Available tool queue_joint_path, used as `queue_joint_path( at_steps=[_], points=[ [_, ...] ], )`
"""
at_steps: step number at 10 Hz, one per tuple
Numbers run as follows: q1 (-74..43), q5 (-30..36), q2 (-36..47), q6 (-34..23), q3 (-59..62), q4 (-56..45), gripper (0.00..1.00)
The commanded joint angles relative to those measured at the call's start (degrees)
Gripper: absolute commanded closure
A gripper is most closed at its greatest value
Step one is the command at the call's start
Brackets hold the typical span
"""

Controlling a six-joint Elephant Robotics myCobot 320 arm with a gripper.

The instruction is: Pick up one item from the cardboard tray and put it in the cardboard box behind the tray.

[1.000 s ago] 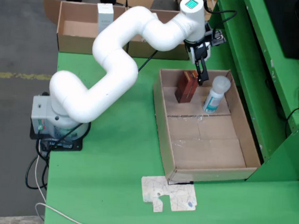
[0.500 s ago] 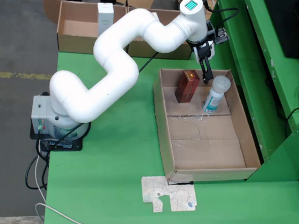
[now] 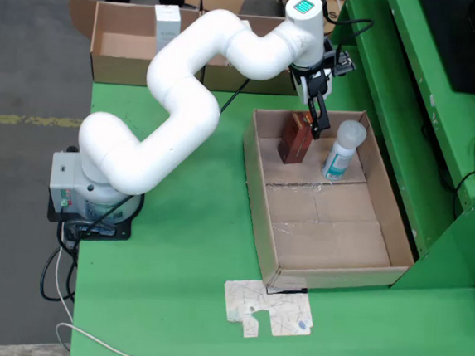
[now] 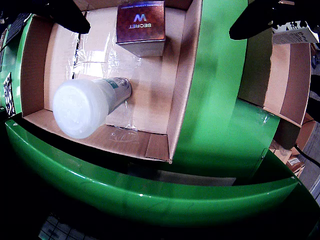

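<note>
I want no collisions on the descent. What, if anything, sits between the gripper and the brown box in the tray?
Nothing visible. The open gripper hangs just above the brown box; the white bottle stands apart to its right in the fixed view.

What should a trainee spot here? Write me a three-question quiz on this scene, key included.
1. True or false: the claw is open and holds nothing.
2. How many items are in the cardboard tray? A) one B) two C) four
3. Fill in: in the still view, right of the brown box is a bottle with a ___ cap.
Key: 1 true; 2 B; 3 white.
</note>
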Motion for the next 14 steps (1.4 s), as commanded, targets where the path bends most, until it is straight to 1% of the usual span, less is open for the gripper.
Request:
queue_joint_path(
  at_steps=[1, 7, 10, 14],
  points=[
    [0.4, -0.7, 3.5, 0.3, 1.5, -2.3, 0.0],
    [-0.2, 0.4, 3.5, -0.2, 1.5, -2.5, 0.0],
    [0.0, 0.2, 2.5, -0.4, 1.5, -0.4, 0.0],
    [-0.1, 1.0, 2.2, -0.3, 1.5, -2.3, 0.0]
  ],
)
